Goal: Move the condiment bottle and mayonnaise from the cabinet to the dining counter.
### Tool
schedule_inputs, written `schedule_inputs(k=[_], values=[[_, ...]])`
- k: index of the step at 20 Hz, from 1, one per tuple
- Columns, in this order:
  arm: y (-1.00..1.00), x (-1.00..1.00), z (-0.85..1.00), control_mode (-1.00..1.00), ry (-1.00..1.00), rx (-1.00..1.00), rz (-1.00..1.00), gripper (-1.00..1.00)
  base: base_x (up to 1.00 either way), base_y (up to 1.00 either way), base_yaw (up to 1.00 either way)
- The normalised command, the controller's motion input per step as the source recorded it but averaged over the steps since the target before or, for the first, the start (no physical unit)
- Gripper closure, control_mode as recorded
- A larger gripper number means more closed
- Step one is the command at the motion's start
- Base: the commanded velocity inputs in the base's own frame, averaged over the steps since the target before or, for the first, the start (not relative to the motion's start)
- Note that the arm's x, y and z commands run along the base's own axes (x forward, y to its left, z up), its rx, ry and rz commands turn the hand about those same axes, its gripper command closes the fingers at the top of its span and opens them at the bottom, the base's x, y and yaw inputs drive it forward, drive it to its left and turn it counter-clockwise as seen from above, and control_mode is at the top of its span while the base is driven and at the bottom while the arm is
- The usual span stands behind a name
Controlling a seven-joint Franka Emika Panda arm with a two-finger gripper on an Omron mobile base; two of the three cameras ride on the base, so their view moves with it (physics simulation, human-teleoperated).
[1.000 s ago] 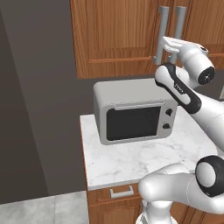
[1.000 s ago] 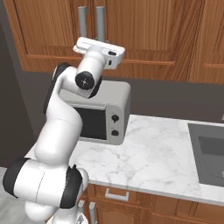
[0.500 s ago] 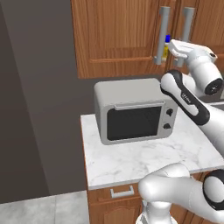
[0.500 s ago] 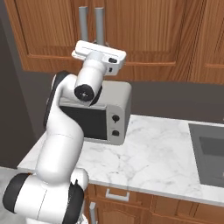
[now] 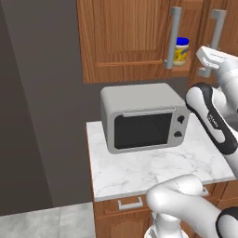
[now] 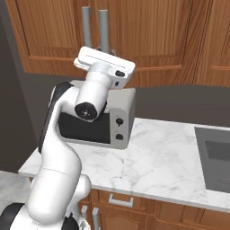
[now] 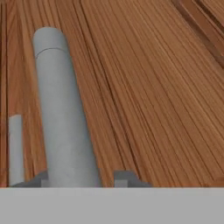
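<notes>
Wooden cabinet (image 5: 125, 42) door sits before your raised arm; the gripper (image 7: 81, 178) straddles its grey bar handle (image 7: 65, 118), fingertips at six o'clock, clamped or loose you cannot tell.

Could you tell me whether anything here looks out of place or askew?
Nothing looks spilled or damaged. One cabinet door stands ajar, showing the mayonnaise upright on the shelf, and the gripper straddles a grey handle.

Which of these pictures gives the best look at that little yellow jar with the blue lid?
The left base view: the mayonnaise stands in the gap where the cabinet has opened. From the right base view and hand view, wooden door fronts face the camera.
</notes>
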Motion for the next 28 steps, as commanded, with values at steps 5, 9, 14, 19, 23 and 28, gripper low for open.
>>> schedule_inputs(k=[5,9,14,19,23,28], values=[[-1.0,-0.91,0.0,-1.0,0.0,0.09,0.0,1.0,0.0,0.0,0.0],[-1.0,-0.89,0.0,-1.0,0.0,0.1,0.0,1.0,0.0,0.0,0.0],[-1.0,-0.81,0.0,-1.0,0.0,0.08,0.0,1.0,0.0,0.0,0.0],[-0.31,-0.8,0.0,-1.0,0.0,0.02,-0.01,-1.0,0.0,0.0,0.0],[0.61,-0.94,0.0,-1.0,-0.01,-0.07,0.0,-1.0,0.0,0.0,0.0],[0.75,-1.0,0.0,-1.0,-0.17,-0.17,0.0,-1.0,0.0,0.0,0.0]])
